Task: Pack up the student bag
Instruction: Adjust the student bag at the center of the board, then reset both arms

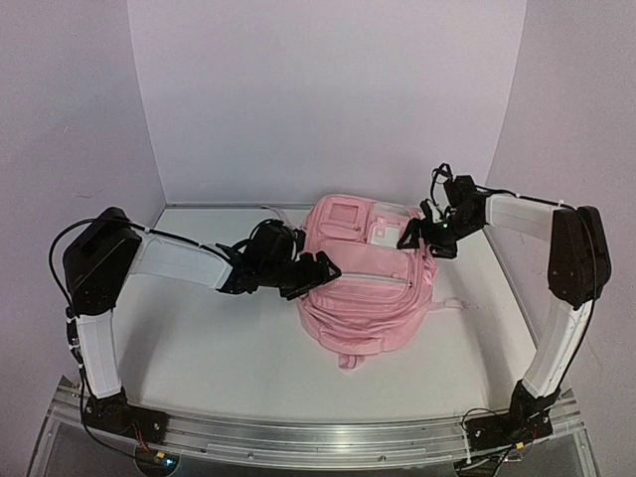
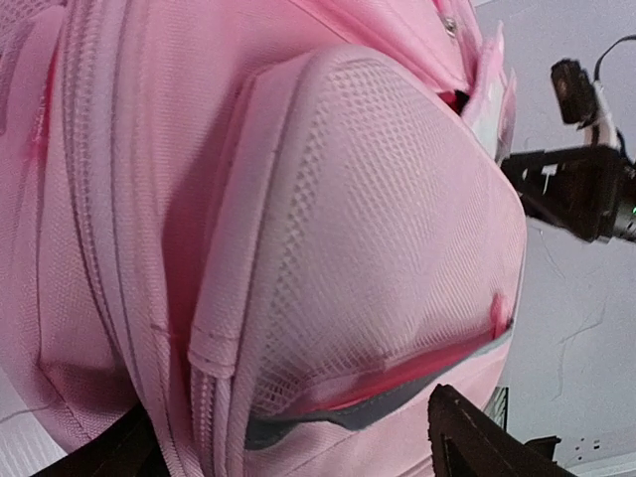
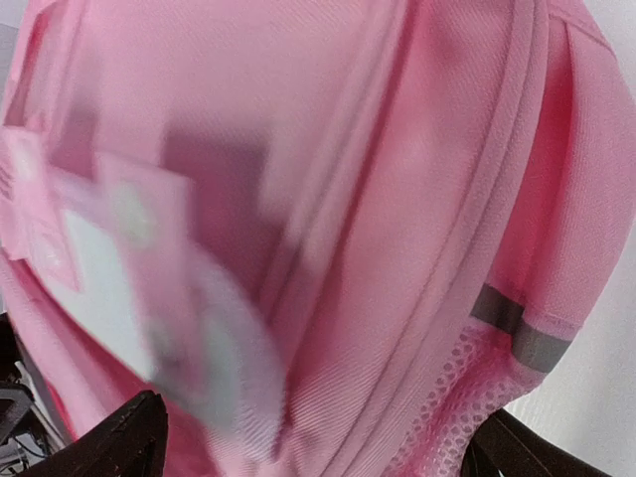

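1. One pink student bag (image 1: pixel 366 298).
2. Two robot arms: the left arm (image 1: pixel 179 260) and the right arm (image 1: pixel 522 217).
3. Two grippers: the left gripper (image 1: pixel 316 270) and the right gripper (image 1: pixel 419 236).
4. One white table (image 1: pixel 219 348).
5. One metal rail (image 1: pixel 318 437) along the near edge.
6. One mesh side pocket (image 2: pixel 378 229) seen by the left wrist.

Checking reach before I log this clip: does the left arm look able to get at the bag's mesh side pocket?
Probably yes. The left gripper stands open at the side of the student bag, the mesh side pocket fills its wrist view, and nothing sits between.
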